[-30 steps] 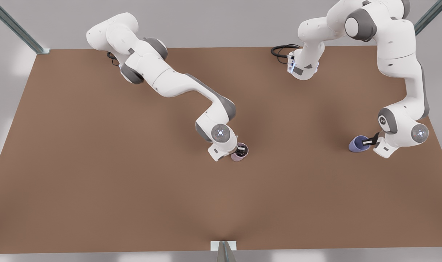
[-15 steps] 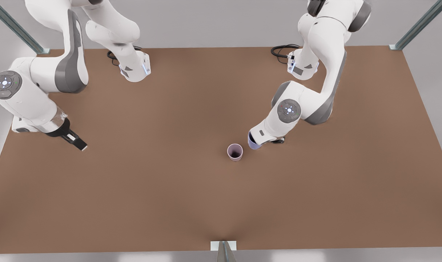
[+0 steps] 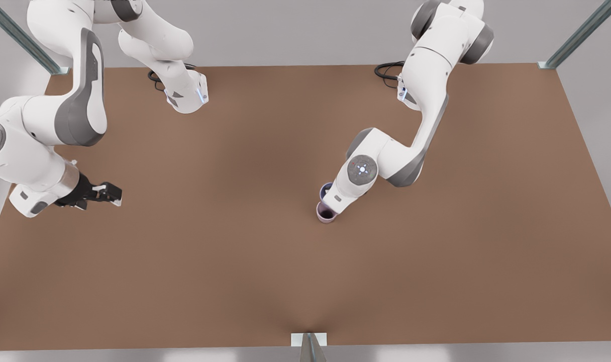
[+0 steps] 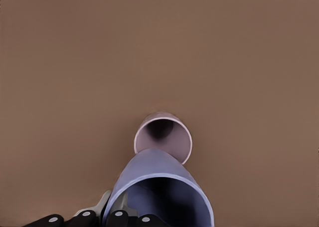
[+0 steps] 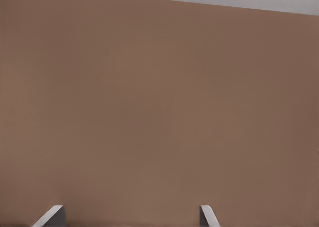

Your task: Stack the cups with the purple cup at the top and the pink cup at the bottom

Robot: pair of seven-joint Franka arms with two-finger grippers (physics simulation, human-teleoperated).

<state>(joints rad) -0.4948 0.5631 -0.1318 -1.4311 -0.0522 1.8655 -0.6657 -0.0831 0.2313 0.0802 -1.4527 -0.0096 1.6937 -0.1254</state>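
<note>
Near the worktop's centre, my left gripper, fingers clamped on the purple cup, hovers at 12 o'clock of the pink cup; I'd centre before lowering. Right gripper waits at 9 o'clock, fingers apart.

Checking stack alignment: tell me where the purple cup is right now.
The purple cup is held by the left gripper near the table's middle in the front view, just above and behind the upright pink cup, not yet inside it.
</note>
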